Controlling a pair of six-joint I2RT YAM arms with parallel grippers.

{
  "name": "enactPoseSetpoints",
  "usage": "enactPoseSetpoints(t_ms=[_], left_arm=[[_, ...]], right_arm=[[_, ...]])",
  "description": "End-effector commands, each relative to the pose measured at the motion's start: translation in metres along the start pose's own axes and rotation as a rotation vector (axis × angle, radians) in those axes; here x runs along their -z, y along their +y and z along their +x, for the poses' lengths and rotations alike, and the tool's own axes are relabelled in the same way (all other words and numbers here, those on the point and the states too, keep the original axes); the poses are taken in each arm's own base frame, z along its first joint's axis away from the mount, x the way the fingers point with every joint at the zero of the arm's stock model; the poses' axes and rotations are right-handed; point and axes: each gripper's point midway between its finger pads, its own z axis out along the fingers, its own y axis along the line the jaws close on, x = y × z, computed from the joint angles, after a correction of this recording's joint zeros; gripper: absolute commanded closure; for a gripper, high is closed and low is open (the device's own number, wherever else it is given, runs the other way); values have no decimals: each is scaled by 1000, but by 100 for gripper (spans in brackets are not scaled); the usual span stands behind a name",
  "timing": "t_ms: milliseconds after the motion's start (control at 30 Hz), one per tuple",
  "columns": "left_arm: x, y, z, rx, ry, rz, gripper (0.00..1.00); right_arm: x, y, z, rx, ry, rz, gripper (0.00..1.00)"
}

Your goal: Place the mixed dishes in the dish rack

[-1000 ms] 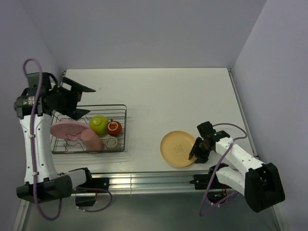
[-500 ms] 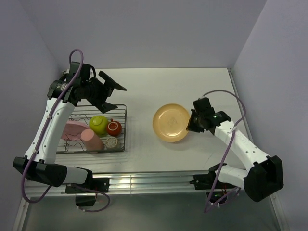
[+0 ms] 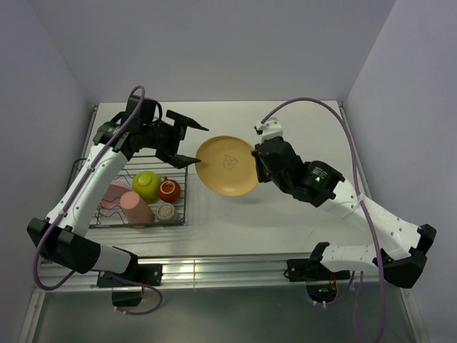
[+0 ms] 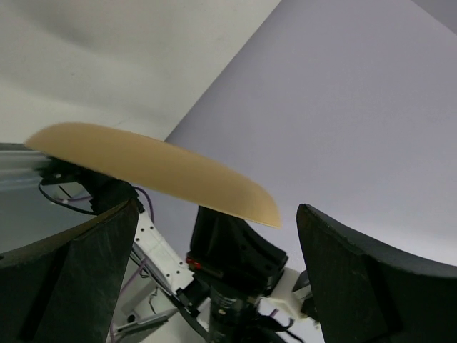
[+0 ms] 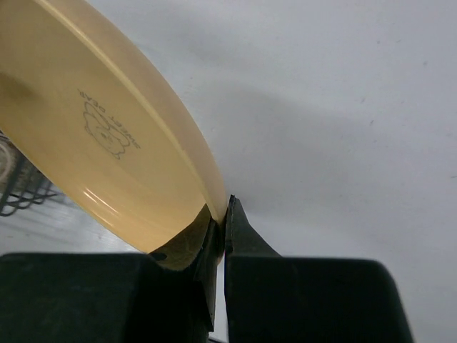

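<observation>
Plate carried leftward, right tool clamping

surface: white table | on it: dish rack, left side

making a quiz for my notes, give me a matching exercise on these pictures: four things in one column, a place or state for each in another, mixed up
1 yellow-orange plate
2 lime-green bowl
3 left tool
4 right tool

a open
b in the dish rack
c shut on a rim
d held up, tilted

Pairs: 1-d, 2-b, 3-a, 4-c
</observation>
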Motion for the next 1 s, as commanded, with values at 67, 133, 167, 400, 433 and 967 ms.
enactPoseSetpoints(t_ms=[67,133,167,400,433,967], left_arm=[[18,-23,21,113,40,50,1],[16,-20,23,135,54,52,1],[18,-18,25,157,61,45,1],[12,-2,37,158,95,-37,1],[12,-1,38,154,96,-42,1],[17,0,56,97,226,133,100]], right_arm=[[14,-9,-20,104,-91,131,100],[20,-1,-23,119,-113,116,100],[23,-1,-26,126,-135,132,100],[51,40,-55,186,-303,71,100],[55,51,-55,231,-318,51,100],[85,99,-84,363,-434,-119,100]])
